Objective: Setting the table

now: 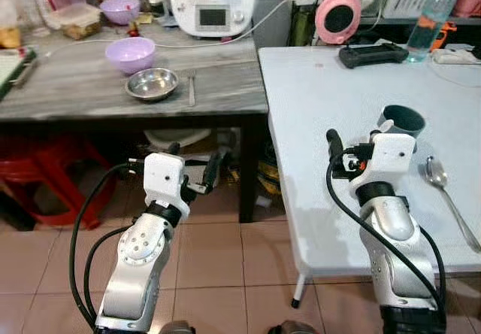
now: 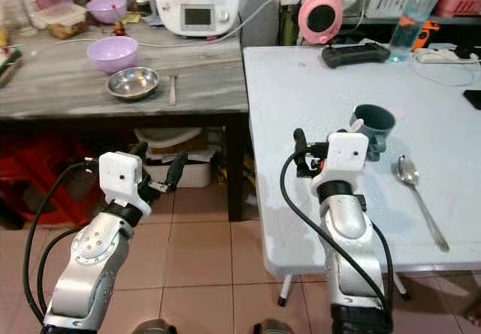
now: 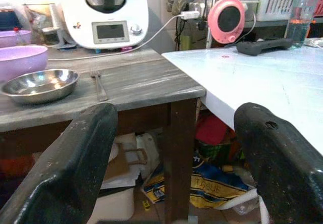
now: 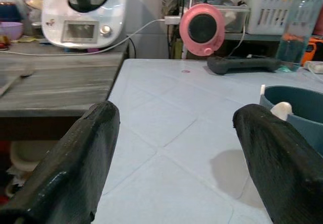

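Observation:
A dark teal cup stands on the white table, and a metal spoon lies to its right near the front edge. My right gripper hovers open over the table just left of the cup, nothing between its fingers. On the grey table sit a steel bowl, a fork and a purple bowl. My left gripper is open and empty, held above and in front of that table's front edge.
A white kitchen machine and a second purple bowl stand at the back of the grey table. A pink round device, a black controller and a water bottle line the white table's far side. A red stool sits underneath.

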